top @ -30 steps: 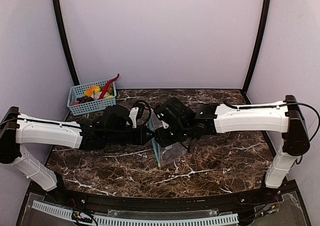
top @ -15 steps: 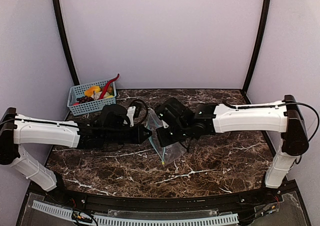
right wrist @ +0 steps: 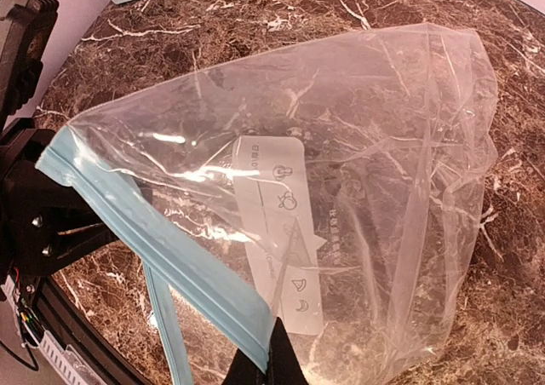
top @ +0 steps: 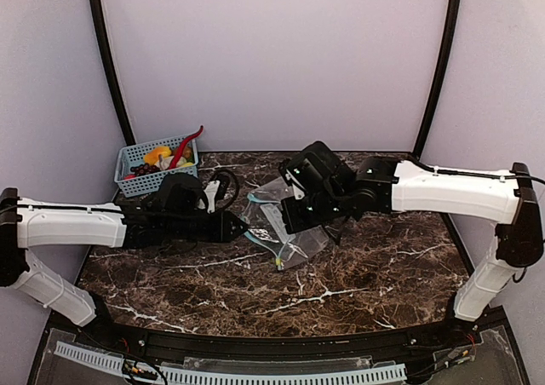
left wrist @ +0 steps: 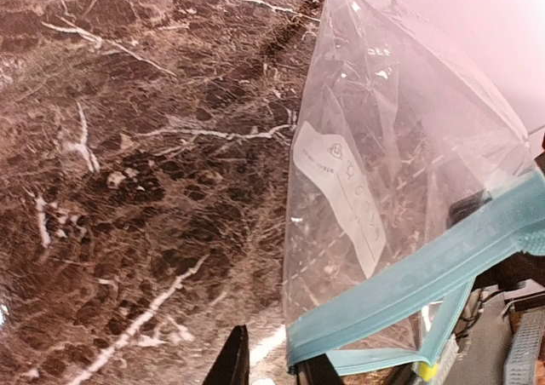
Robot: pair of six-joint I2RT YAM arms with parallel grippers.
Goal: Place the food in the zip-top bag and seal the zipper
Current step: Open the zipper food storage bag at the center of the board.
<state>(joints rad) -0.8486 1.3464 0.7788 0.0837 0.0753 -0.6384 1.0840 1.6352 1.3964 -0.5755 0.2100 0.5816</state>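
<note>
Clear zip-top bag (top: 298,232) stretched between both arms above dark marble table (top: 383,266), mouth partly spread. Left gripper (top: 243,229) pinched tight on teal zipper (left wrist: 426,274) at bag's left end. Right gripper (top: 288,223) clamped on zipper lip from bag's right, its black wrist covering bag's far side. Blue mesh basket (top: 157,179) well behind-left of bag, holding food (top: 162,158).

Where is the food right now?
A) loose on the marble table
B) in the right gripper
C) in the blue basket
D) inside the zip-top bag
C: the food lies piled in the blue basket at the table's far left corner, and the clear zip-top bag holds nothing.
</note>
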